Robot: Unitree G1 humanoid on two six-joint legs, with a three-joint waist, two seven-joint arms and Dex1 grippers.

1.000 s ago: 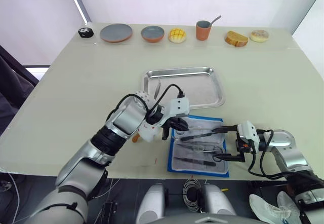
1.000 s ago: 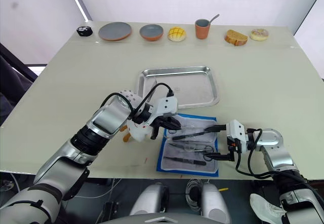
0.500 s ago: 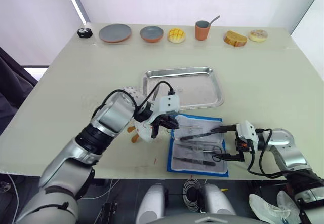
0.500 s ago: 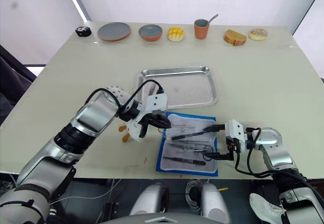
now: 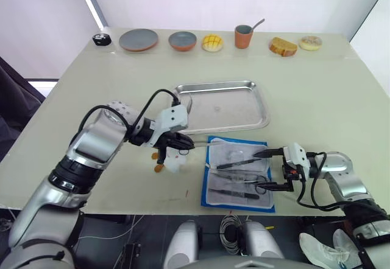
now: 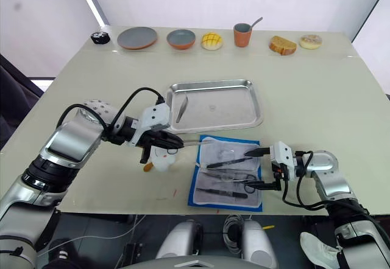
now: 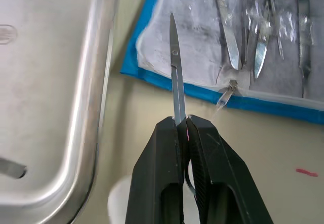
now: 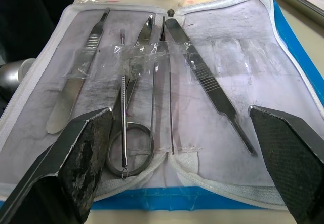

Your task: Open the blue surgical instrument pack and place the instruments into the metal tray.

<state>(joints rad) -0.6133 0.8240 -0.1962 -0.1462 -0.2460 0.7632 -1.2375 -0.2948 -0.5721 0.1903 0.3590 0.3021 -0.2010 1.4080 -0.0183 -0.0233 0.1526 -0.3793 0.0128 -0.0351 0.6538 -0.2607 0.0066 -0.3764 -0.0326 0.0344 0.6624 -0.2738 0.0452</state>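
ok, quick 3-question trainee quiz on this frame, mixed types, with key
1. True or false: the left gripper is shut on a pair of scissors.
2. What already lies in the metal tray? A) nothing B) one slim instrument C) the plush toy
3. How do the right gripper's fingers stand at the blue surgical instrument pack?

Key: 1 true; 2 B; 3 spread open.
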